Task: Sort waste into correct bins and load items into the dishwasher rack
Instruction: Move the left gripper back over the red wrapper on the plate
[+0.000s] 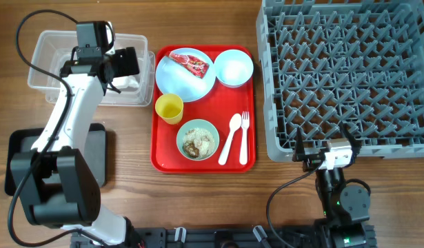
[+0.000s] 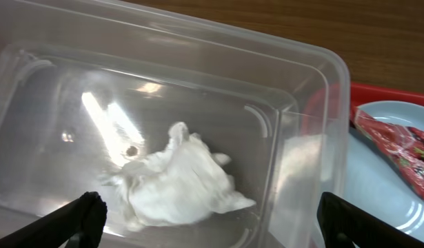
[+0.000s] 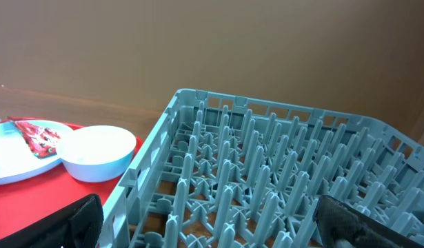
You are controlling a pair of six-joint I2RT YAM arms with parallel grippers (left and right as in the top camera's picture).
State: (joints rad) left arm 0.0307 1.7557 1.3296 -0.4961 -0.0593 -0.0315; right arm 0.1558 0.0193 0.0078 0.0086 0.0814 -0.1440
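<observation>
Plastic, clear and deep, the tub [image 1: 41, 55] is where the napkin [image 2: 176, 180] lies, crumpled on the floor near the wall that faces the red tray [image 1: 163, 148]. The left jaws hang over it spread wide, one finger at each side of the wrist view and neither touching the paper. The napkin is therefore loose, and I judge it sorted. Hanging over the tub rather than the black tray [image 1: 101, 145] suggests the tub takes the dry rubbish. The arm hides much of the black tray, and the part that shows holds nothing.

The wrapper [image 1: 189, 63] lies on the plate [image 1: 191, 88], just beside the tub. It is the nearest waste, so probably the next pick. Thin and flat on a smooth plate, it should call for a low pinch. Scraps [image 1: 193, 146] sit in the green bowl [image 1: 213, 129], which must be emptied before racking. The cup [image 1: 169, 108], blue bowl [image 1: 234, 67], spoon [image 1: 229, 141] and fork [image 1: 244, 134] rest on the red tray, clear of both arms.

The right jaws are spread wide too, and empty. They sit well above the tabletop [image 1: 198, 200] at the near edge of the rack [image 1: 267, 89], whose pegs carry nothing yet. That seems a sensible place to wait for dishes.
</observation>
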